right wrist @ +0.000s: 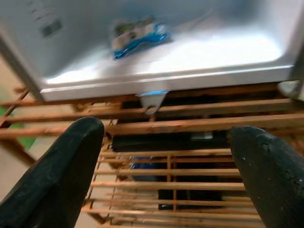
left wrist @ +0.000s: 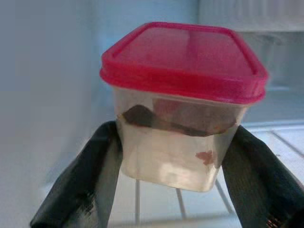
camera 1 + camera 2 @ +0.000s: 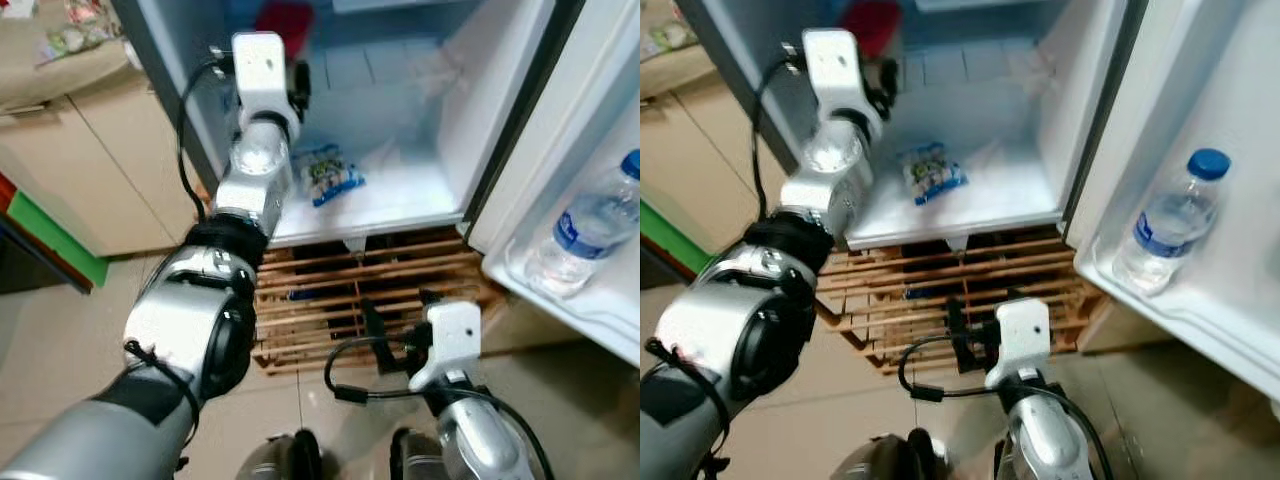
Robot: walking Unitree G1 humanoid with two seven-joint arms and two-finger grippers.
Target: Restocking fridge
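**Left arm carries lidded container into fridge**

The fridge (image 3: 440,150) stands open on a wooden pallet (image 3: 330,300). A water bottle (image 3: 585,225) sits upright in the door shelf. A snack packet (image 3: 328,175) lies flat on the fridge floor. The left gripper (image 2: 171,156) pinches the red-lidded container (image 2: 183,114) by opposite walls, probably to keep it level. It is upright, lid up, long axis vertical, above a grooved white surface. The right gripper (image 1: 166,166) hangs low, fingers spread.

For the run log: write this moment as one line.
left gripper: holding red-lidded tub inside fridge | right gripper: open, idle low
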